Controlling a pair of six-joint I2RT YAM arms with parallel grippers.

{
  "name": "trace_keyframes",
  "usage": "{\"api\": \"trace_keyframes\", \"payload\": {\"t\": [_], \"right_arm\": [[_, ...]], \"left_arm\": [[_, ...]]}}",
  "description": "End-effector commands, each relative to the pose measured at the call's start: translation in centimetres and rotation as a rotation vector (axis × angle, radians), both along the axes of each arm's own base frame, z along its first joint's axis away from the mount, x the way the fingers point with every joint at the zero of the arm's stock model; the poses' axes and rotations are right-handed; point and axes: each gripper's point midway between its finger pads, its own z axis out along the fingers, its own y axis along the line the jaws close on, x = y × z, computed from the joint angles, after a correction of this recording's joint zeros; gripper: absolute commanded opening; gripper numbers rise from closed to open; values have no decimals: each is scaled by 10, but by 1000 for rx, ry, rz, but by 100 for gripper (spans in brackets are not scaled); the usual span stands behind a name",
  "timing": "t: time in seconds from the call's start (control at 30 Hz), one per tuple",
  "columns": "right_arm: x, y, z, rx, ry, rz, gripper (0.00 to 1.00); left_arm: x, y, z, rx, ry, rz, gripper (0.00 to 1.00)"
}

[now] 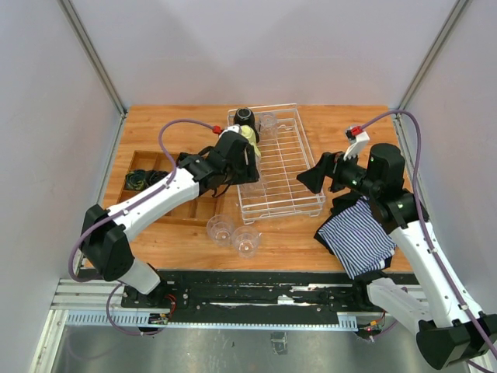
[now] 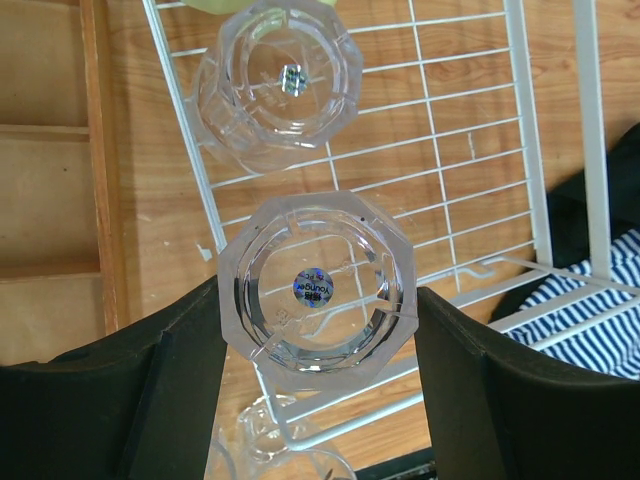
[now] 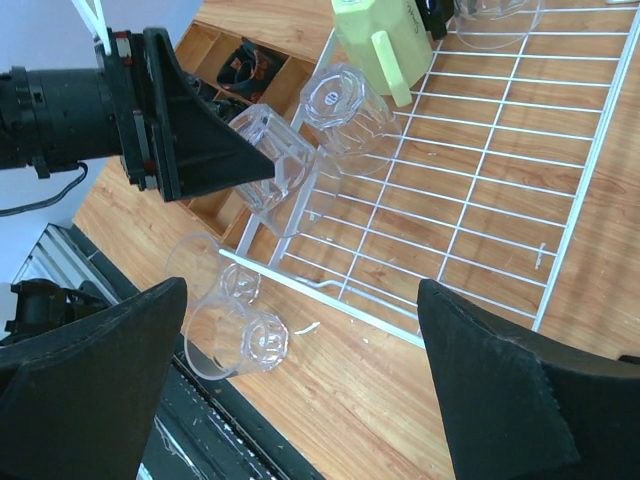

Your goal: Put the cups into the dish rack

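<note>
Between the black fingers (image 2: 120, 400) of my left gripper (image 2: 318, 310), a clear tumbler (image 2: 316, 285) is filling the left wrist view, with its base and sticker facing the camera. Both fingers are pressing on its sides, so I am gripping it. It is hanging tilted above the left rim of the dish rack (image 1: 311, 155), near the rack's near left corner, and is not resting on the wires.

Just beyond it, a second tumbler (image 2: 280, 75) is lying inside the rack, next to a pale yellow-green mug (image 3: 385, 45). At the far end, a black mug (image 1: 245, 116) and a third tumbler (image 1: 268, 122) are also sitting in the rack.

Two more tumblers (image 1: 221, 228) are sitting on the wooden table (image 1: 342, 124) just outside the rack's near left corner. They are close together, and I cannot tell whether they are touching.

My right gripper (image 3: 302, 290) is hovering at the rack's right side with its jaws spread wide, holding nothing. A striped cloth (image 1: 357, 237) is lying on the table under my right arm. A wooden tray (image 1: 144, 175) is lying to the left of the rack.
</note>
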Motion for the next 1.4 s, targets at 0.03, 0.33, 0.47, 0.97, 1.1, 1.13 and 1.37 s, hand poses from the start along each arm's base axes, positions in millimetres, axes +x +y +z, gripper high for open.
{"api": "trace_keyframes", "payload": {"t": [0.03, 0.33, 0.47, 0.97, 1.1, 1.13, 1.37], "right_arm": [[-2, -6, -2, -8, -13, 4, 98], [-3, -9, -7, -7, -5, 0, 98], [-5, -11, -10, -6, -1, -4, 98], [-6, -15, -14, 0, 8, -13, 98], [-6, -16, -14, 0, 8, -16, 98], [-6, -17, -14, 1, 6, -17, 98], [-6, -18, -15, 4, 13, -24, 98]], "left_arm": [[4, -6, -2, 77, -94, 17, 5], [3, -12, -18, 172, -103, 27, 3], [1, -12, -32, 188, -92, 17, 4], [-7, -18, -63, 346, -49, -8, 5], [-8, -14, -70, 388, -37, 3, 5], [-8, -13, -71, 396, -33, 6, 5], [-16, -10, -71, 438, -12, 7, 7]]}}
